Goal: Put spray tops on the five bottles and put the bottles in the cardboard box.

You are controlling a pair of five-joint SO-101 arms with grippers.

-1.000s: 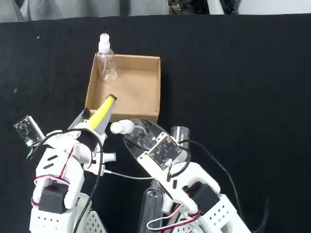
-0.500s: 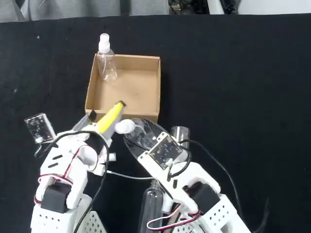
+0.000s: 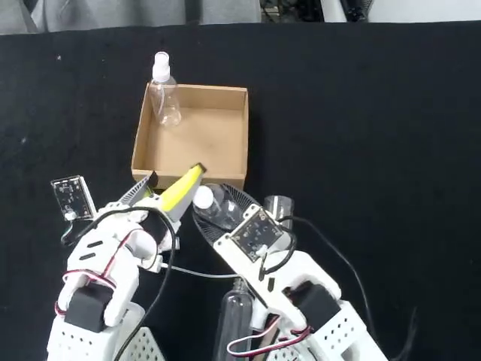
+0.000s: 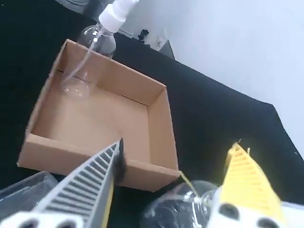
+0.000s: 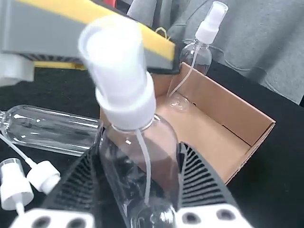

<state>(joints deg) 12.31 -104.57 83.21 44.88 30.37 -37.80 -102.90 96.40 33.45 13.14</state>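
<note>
One bottle in right gripper, jaws tight on its body, just off near edge of cardboard box; spray top just beside wide-open left gripper.

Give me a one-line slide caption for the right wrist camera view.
Right gripper holds a spray-topped bottle near the cardboard box, where one capped bottle leans in a corner.
</note>
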